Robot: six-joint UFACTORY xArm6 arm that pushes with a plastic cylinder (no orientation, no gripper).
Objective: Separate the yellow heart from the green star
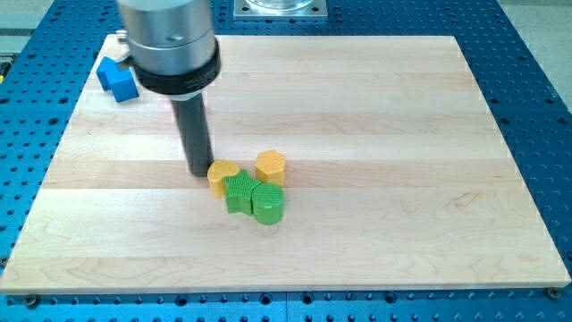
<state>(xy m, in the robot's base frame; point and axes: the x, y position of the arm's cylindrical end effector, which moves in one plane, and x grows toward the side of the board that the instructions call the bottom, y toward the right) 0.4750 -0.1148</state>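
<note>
The yellow heart (pixel 221 174) lies near the middle of the wooden board (pixel 375 107). The green star (pixel 239 192) touches it on its lower right side. My tip (pixel 199 172) stands just to the left of the yellow heart, touching or almost touching its left edge. The rod rises from there to the arm's grey and black body at the view's top left.
A yellow hexagon block (pixel 270 167) sits right of the heart, and a green round block (pixel 267 203) touches the star's right side. A blue block (pixel 117 79) lies at the board's top left corner, to the left of the arm.
</note>
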